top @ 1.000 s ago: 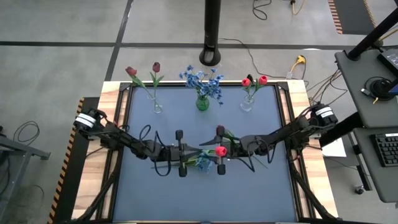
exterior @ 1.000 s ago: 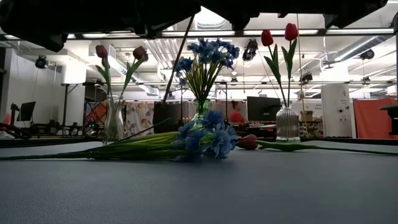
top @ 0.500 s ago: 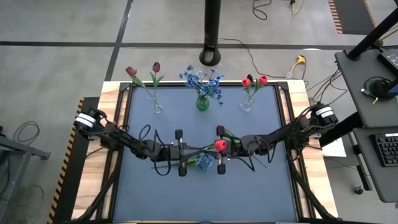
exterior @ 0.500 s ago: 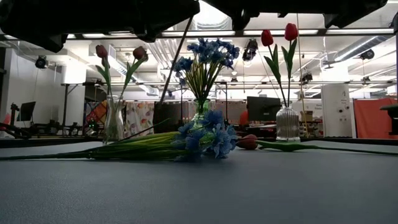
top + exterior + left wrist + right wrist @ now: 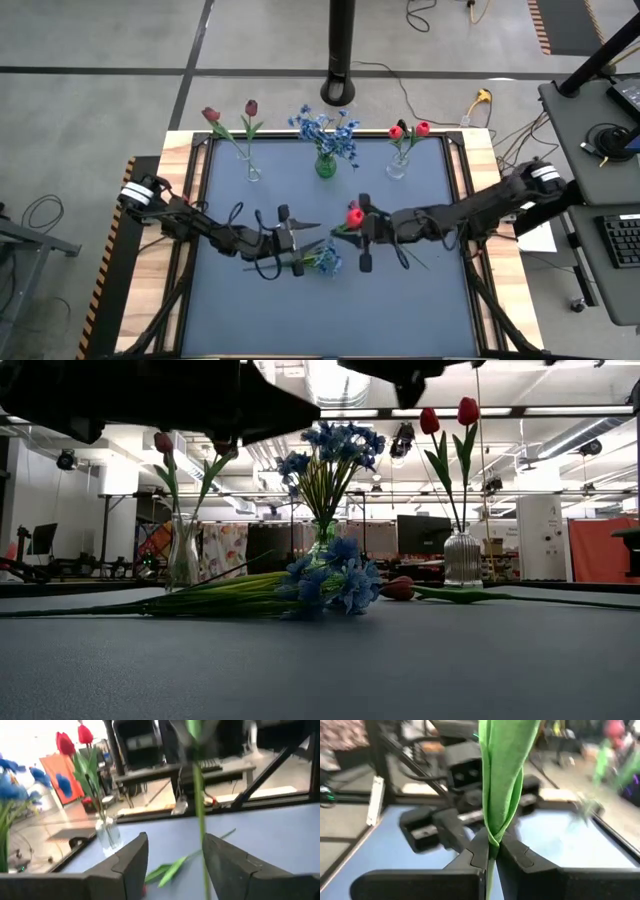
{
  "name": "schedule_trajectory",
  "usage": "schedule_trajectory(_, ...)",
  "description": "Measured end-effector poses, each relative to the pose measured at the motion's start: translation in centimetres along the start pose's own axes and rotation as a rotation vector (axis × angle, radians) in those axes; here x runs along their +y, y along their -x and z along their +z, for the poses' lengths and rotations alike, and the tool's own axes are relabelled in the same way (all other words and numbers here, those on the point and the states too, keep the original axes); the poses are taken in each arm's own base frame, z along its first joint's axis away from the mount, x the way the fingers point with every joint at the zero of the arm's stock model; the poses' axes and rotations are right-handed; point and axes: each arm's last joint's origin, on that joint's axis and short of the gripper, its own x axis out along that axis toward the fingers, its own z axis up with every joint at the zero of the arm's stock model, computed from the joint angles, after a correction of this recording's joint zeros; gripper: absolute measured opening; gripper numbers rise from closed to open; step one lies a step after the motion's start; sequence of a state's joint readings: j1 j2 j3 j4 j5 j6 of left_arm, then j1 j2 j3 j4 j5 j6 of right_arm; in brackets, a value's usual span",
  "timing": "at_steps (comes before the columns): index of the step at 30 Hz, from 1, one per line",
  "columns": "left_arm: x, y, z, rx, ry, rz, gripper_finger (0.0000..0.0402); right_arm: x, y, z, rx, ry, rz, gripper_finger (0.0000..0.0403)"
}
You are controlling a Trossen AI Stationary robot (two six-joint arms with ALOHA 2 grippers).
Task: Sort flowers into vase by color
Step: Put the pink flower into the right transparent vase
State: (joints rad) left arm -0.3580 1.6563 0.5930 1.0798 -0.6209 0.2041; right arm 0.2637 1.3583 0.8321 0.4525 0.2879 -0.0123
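Note:
My right gripper (image 5: 352, 230) is shut on a red tulip (image 5: 354, 215) above the table's middle. My left gripper (image 5: 298, 235) is open just to the left of it. The tulip's green stem (image 5: 198, 795) shows blurred between the left fingers, and I cannot tell whether it touches them. A blue sprig (image 5: 325, 261) lies flat on the mat below both grippers. Another red tulip (image 5: 399, 589) lies on the mat to its right. Three vases stand along the far edge: maroon tulips (image 5: 250, 108), blue blossoms (image 5: 325, 130) and red tulips (image 5: 410, 130). My right gripper pinches the red tulip by its folded green leaf and stem (image 5: 491, 837) between its two fingers. The leaf (image 5: 502, 765) sticks out well past the fingertips. The tulip is lifted clear of the mat, with its red head (image 5: 354, 215) just beside the gripper.
The mat's near half (image 5: 320, 320) is bare. The lying tulip's stem is under my right arm. A black pole (image 5: 342, 50) stands beyond the far edge. A desk with a keyboard (image 5: 620, 240) is off the table's right side.
My right gripper has risen and gone a little toward the far edge with the red tulip. The tulip's slanting stem has left the low view. My left gripper has turned slightly beside it. The blue sprig and the lying tulip have not moved.

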Motion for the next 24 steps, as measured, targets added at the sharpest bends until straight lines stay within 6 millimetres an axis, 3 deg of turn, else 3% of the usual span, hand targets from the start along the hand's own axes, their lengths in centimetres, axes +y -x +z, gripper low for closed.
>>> schedule_trajectory(6, -0.3, 0.1, -0.9, 0.089, 0.072, -0.044, 0.0178, -1.5, 3.0, 2.0, 0.178, -0.027, -0.111, 0.0018)
schedule_trajectory(13, -1.3, 0.8, -1.7, 0.201, 0.114, -0.261, 0.0178, -2.8, 7.2, 4.3, 0.242, -0.081, -0.167, 0.0018)
schedule_trajectory(24, -0.6, 2.1, 1.3, 0.453, 0.066, -0.272, 0.0178, -6.0, 12.5, 5.0, 0.262, -0.18, -0.442, 0.0018)
